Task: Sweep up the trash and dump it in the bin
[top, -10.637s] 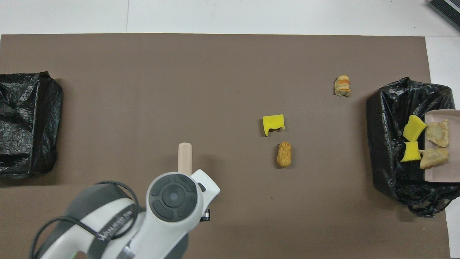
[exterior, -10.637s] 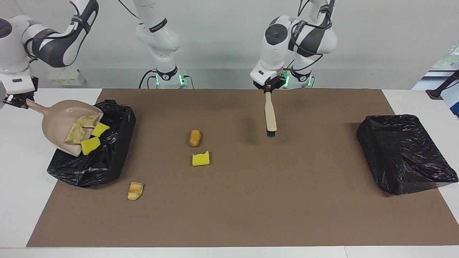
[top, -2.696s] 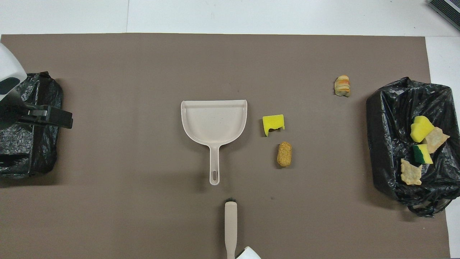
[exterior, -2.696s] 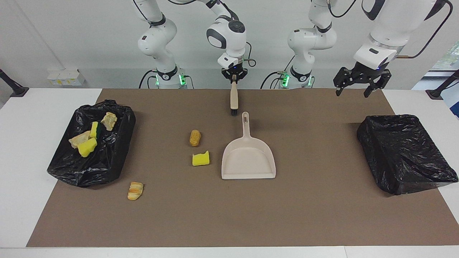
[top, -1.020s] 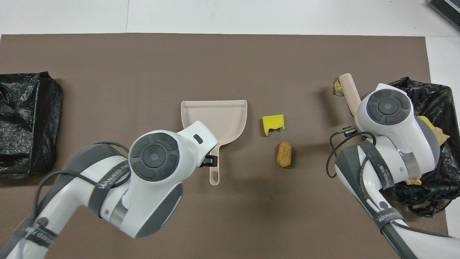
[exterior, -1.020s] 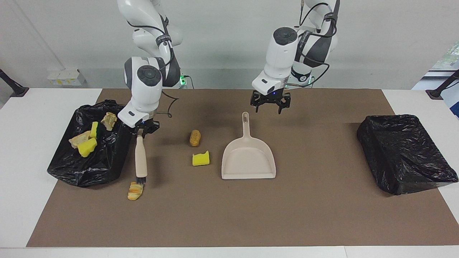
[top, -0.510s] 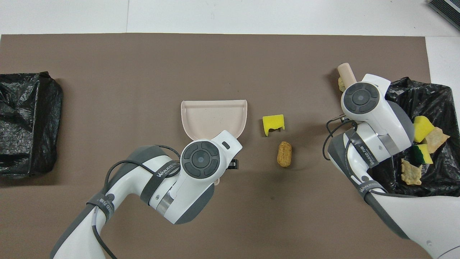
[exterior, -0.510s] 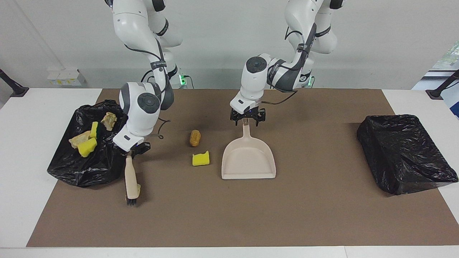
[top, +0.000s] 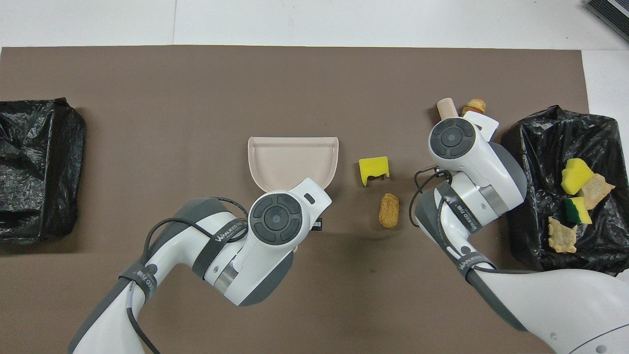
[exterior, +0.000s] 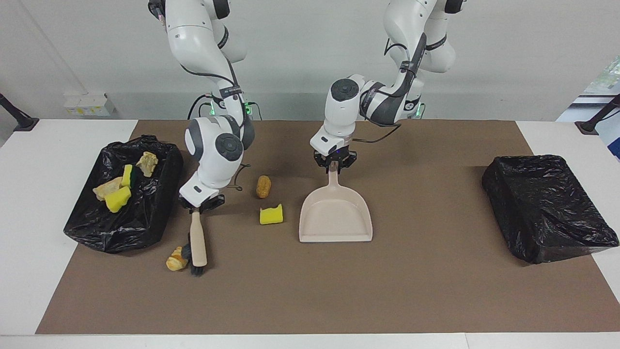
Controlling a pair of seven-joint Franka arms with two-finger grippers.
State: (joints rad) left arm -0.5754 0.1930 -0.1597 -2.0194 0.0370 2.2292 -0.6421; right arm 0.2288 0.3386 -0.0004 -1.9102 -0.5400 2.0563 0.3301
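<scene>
My left gripper (exterior: 333,165) is closing on the handle of the beige dustpan (exterior: 335,215), which lies flat mid-mat with its mouth facing away from the robots. My right gripper (exterior: 196,206) is shut on the brush (exterior: 196,240), whose bristles rest on the mat. A striped bread-like piece of trash (exterior: 174,261) lies right beside the bristles, toward the right arm's end. A yellow sponge chunk (exterior: 271,214) and a golden-brown piece (exterior: 263,186) lie between brush and dustpan. The black-lined bin (exterior: 145,218) at the right arm's end holds several scraps (top: 579,194).
A second black bag-lined bin (exterior: 547,208) sits at the left arm's end of the brown mat (exterior: 339,291). White table shows around the mat. In the overhead view both arms cover their grippers, and only the brush's handle tip (top: 446,105) shows.
My left gripper, open over the dustpan handle before, is now closing on it. The right arm has carried the brush toward the dustpan, so the bread piece now lies on the bristles' bin side.
</scene>
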